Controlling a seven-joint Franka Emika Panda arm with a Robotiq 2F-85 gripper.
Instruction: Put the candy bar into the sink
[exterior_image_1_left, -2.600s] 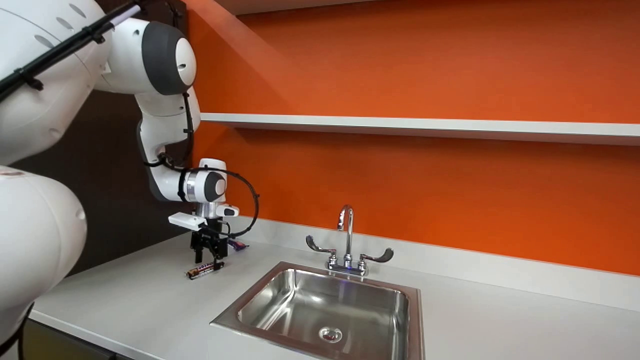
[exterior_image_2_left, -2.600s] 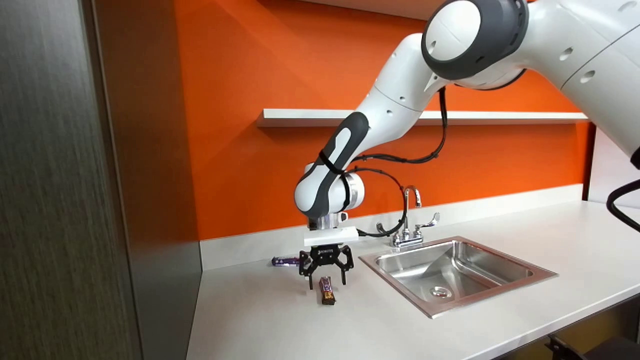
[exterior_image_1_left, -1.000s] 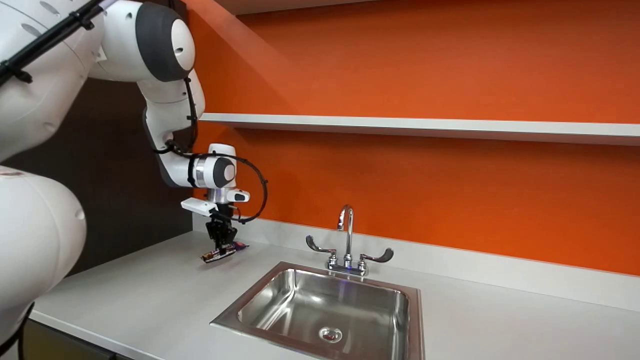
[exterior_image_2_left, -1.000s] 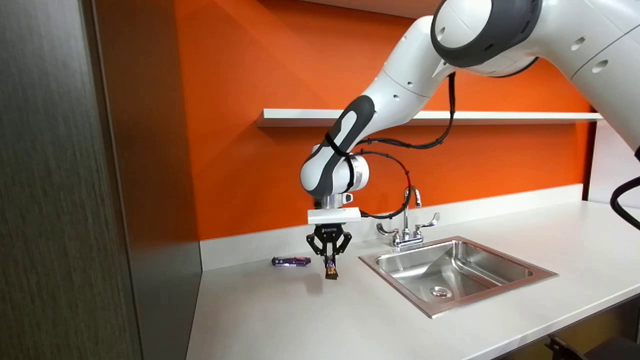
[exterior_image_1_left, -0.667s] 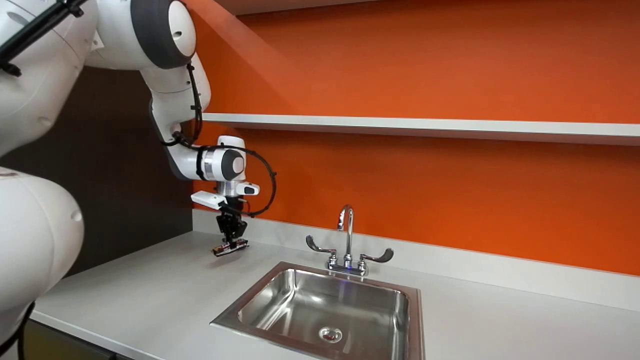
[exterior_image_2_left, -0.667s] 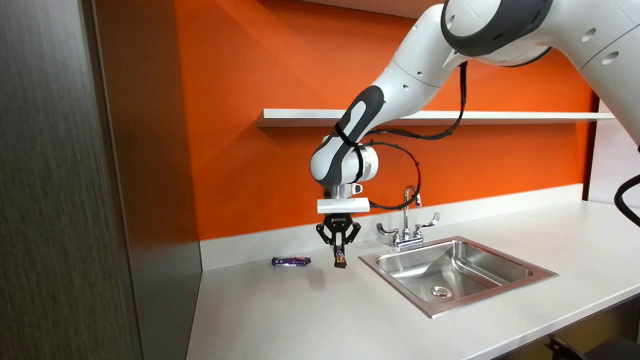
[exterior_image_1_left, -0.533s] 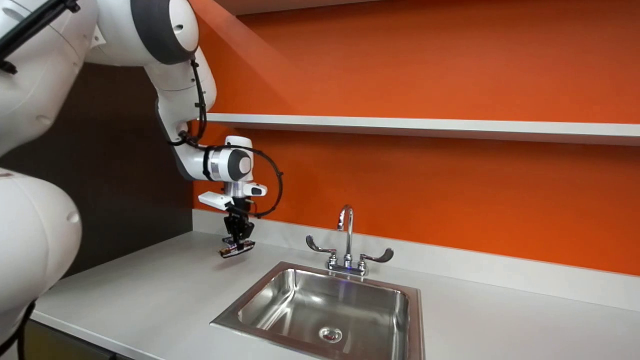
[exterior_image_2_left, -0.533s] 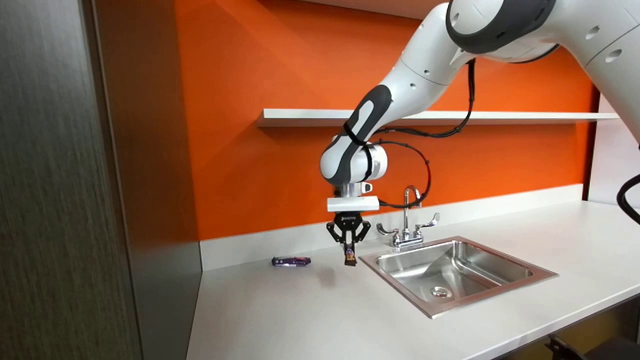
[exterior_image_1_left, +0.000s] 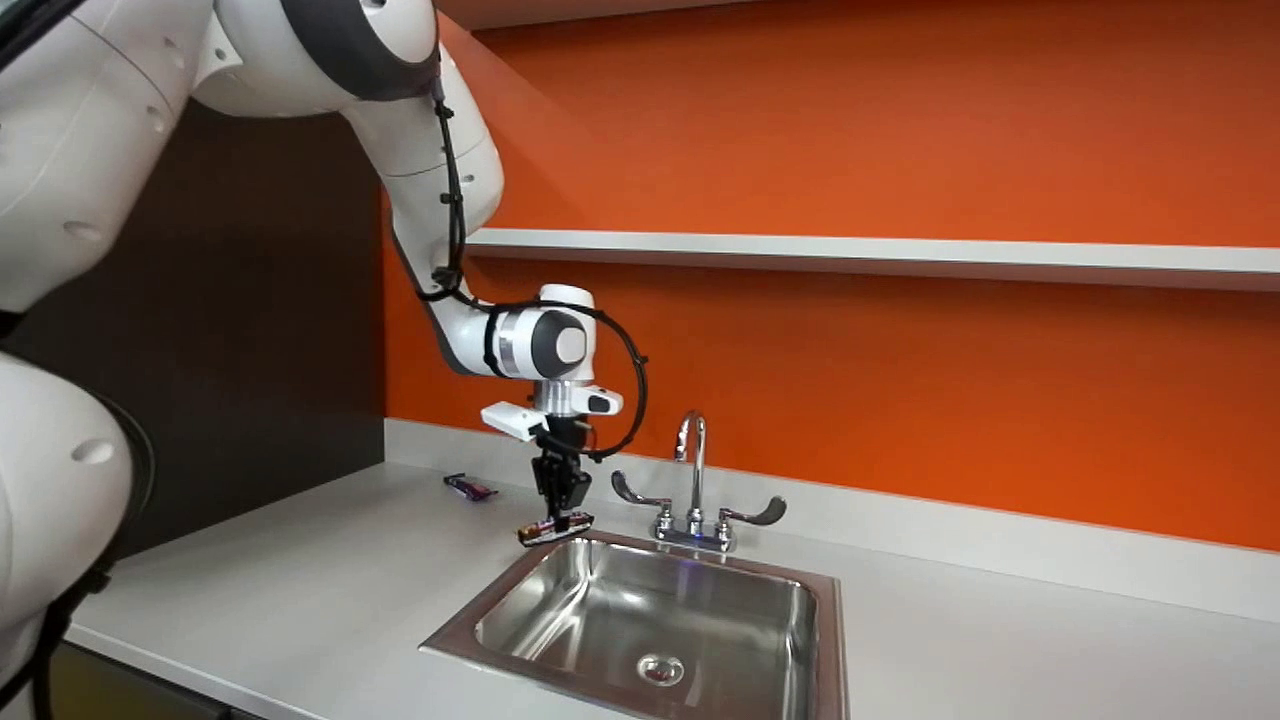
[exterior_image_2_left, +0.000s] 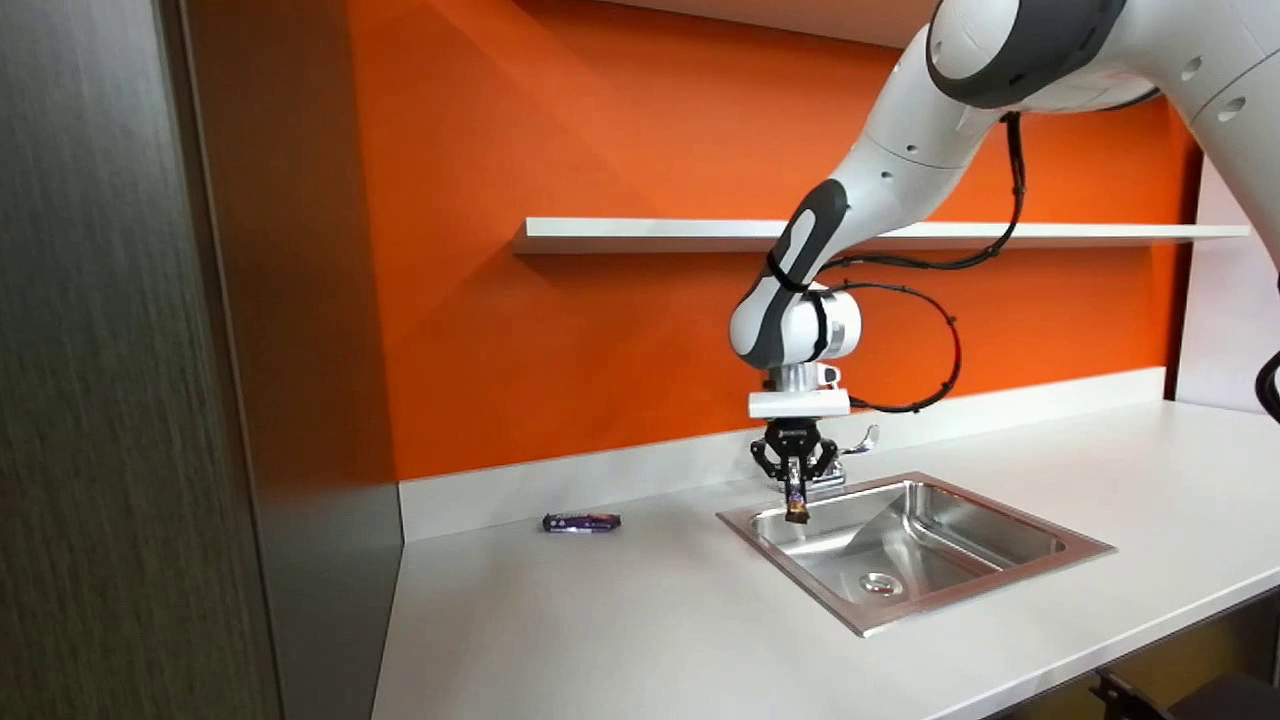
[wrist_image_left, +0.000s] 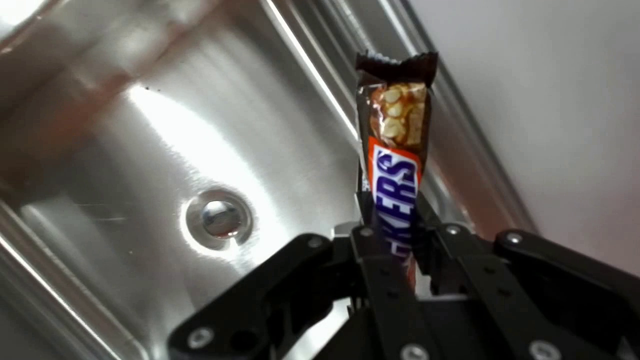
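Clamping is done by the Robotiq gripper (wrist_image_left: 396, 215), narrowed on the Snickers bar (wrist_image_left: 395, 165) near mid-length, presumably for balance. Right of centre in the wrist view, the bar is seen against the steel sink (wrist_image_left: 470, 175), seemingly raised for clearance; travel toward the drain (wrist_image_left: 220, 218), left of centre, is probably required.

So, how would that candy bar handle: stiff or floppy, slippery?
The candy bar is probably fairly stiff, jutting straight from the claw without visible sag. Its glossy wrapper may be slippery. The crimped end, wavy and thin-looking, likely bends easily.
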